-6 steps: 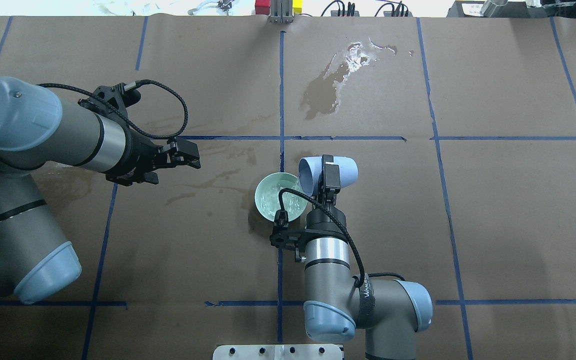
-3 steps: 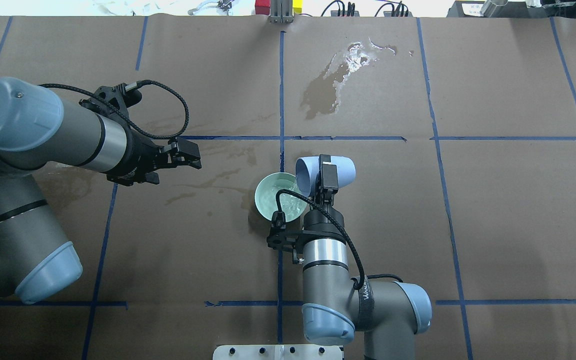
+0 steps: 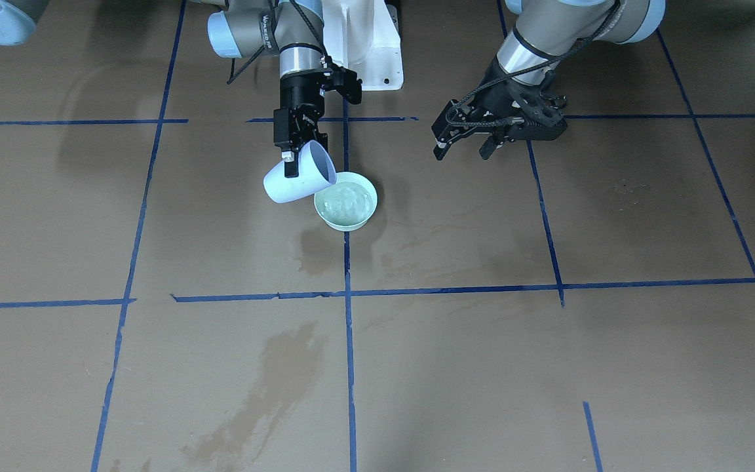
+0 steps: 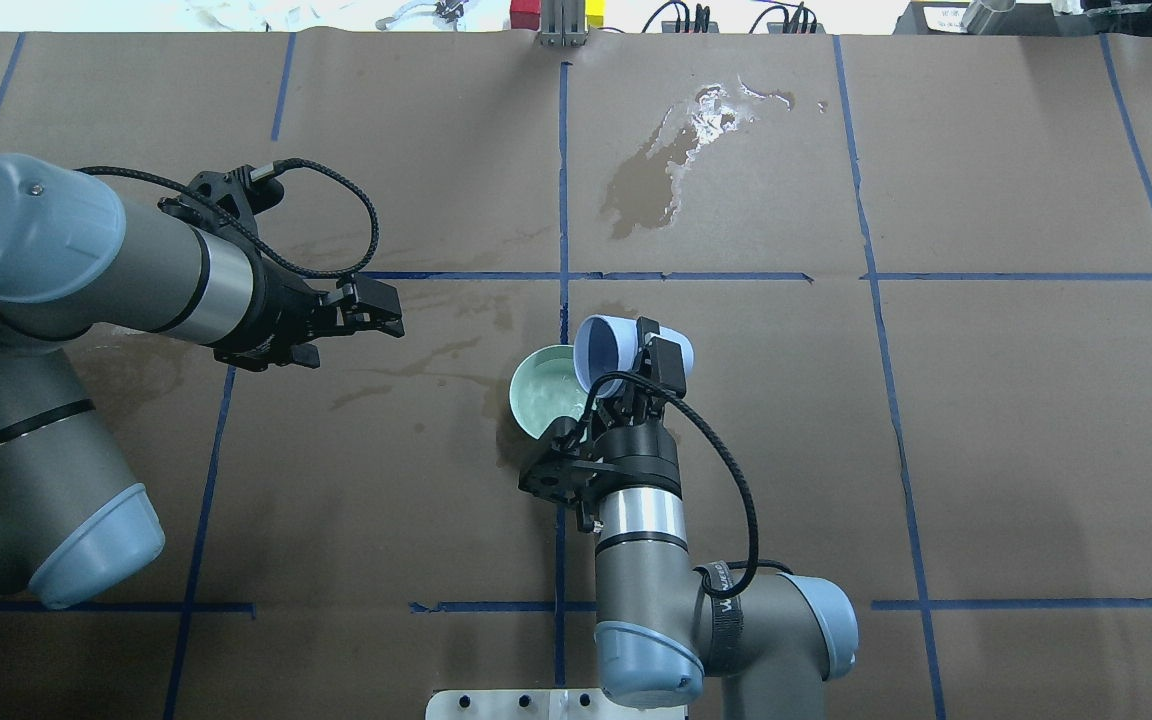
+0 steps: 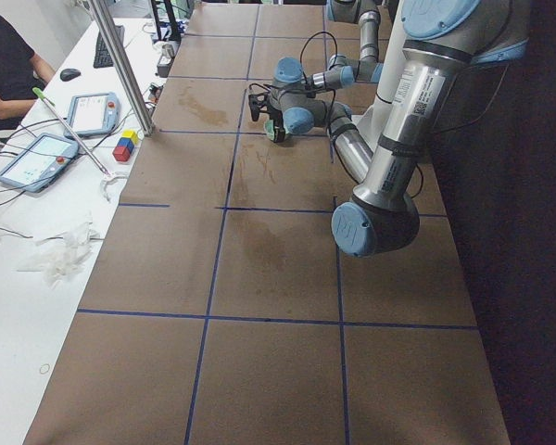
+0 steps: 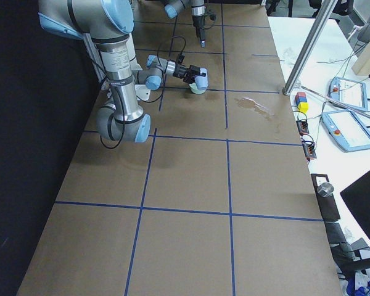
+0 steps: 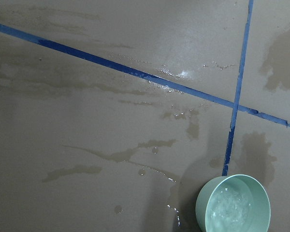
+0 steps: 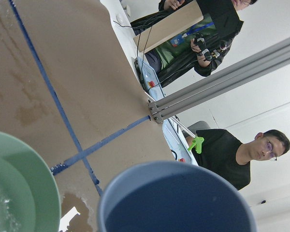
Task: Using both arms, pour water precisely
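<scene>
Gripping a tilted cup point(image 4: 604, 352) over the half-hidden bowl point(image 4: 536, 395) of water point(image 3: 346, 198), right end effector point(image 4: 654, 352), left end effector point(image 4: 394, 312) spread wide

Brown paper-covered table point(image 4: 1036, 450) gridded with blue tape lines point(image 4: 1036, 276).
Near the middle, mint-green round bowl point(image 3: 343, 225) with pale blue plastic cup point(image 3: 286, 187) tilted over its rim. Along the far edge, grey metal post point(image 6: 308, 46), small red, yellow and blue blocks point(image 6: 302, 102), two flat tablets point(image 6: 350, 131). Beyond, two operators in dark tops point(image 8: 232, 164).
</scene>
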Controlling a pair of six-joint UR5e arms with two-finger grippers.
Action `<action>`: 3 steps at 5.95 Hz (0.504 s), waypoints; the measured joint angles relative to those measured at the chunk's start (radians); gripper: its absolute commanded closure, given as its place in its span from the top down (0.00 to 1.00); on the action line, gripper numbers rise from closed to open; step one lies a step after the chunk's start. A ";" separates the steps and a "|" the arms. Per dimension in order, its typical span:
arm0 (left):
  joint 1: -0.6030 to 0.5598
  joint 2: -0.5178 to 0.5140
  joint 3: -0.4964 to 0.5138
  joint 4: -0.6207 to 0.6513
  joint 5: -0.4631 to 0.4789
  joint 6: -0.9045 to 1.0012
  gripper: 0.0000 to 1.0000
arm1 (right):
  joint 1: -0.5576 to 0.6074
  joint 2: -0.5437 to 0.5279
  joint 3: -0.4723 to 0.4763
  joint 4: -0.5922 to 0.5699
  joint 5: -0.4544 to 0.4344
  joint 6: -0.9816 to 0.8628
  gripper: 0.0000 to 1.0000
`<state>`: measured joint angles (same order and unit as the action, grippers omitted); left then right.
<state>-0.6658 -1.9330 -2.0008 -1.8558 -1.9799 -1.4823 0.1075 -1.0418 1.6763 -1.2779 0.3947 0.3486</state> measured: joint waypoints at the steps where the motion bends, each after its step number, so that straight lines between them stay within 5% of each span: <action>1: 0.000 -0.001 -0.001 0.000 0.001 0.000 1.00 | -0.003 -0.002 0.010 0.000 0.001 0.152 0.02; 3: 0.000 0.001 -0.002 0.000 0.002 0.000 1.00 | -0.004 -0.016 0.038 0.000 0.001 0.448 0.00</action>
<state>-0.6657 -1.9315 -2.0025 -1.8561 -1.9774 -1.4826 0.1037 -1.0582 1.7139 -1.2778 0.3957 0.7967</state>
